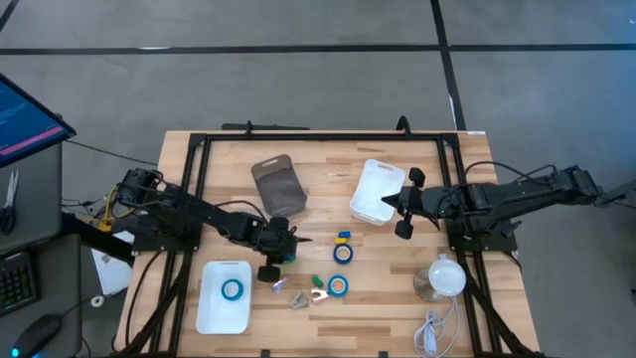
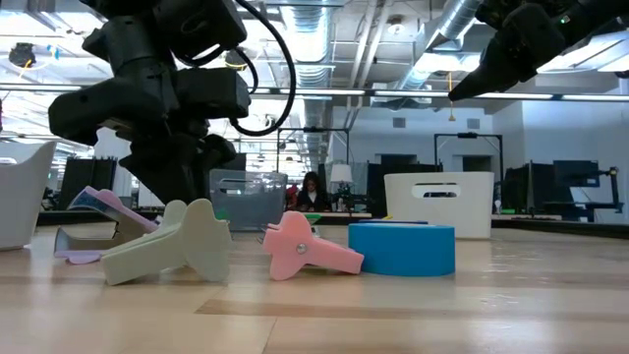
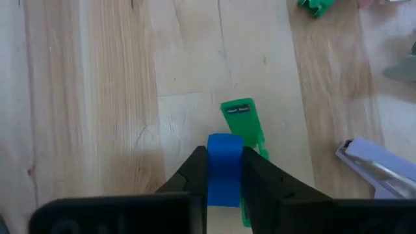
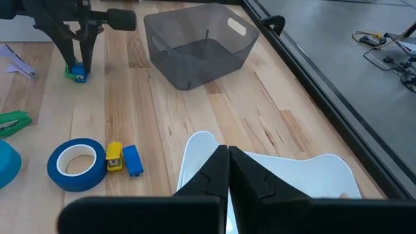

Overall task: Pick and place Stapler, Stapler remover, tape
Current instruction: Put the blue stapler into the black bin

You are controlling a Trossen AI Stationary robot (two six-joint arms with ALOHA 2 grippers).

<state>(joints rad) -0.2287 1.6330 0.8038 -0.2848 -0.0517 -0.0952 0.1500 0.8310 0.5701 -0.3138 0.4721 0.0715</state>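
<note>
My left gripper (image 1: 281, 247) is low over the middle of the table, shut on a small blue stapler (image 3: 224, 159). A small green stapler (image 3: 240, 117) lies flat on the wood right beside it. Two blue tape rolls (image 1: 343, 254) (image 1: 338, 285) lie flat on the table; a third (image 1: 232, 289) lies in the white tray (image 1: 211, 316). A yellow and a blue mini stapler (image 4: 114, 156) lie next to one roll. Staple removers (image 2: 172, 246) (image 2: 305, 246) lie near the front edge. My right gripper (image 4: 227, 166) hovers shut above the white bin (image 1: 378, 191). My left gripper pinches the blue stapler between its two fingers (image 3: 195, 172), on its two long sides (image 3: 224, 146), coming from above and pointing down. The stapler stands on end between the fingers (image 4: 78, 73), close beside the green stapler. Whether its lower end touches the table, I cannot tell.
A grey see-through bin (image 1: 278, 184) stands behind the left gripper. A purple stapler (image 3: 370, 166) lies near the removers. A white lamp-like thing with a cord (image 1: 442, 278) sits at the right front. A black frame (image 1: 318, 137) borders the table.
</note>
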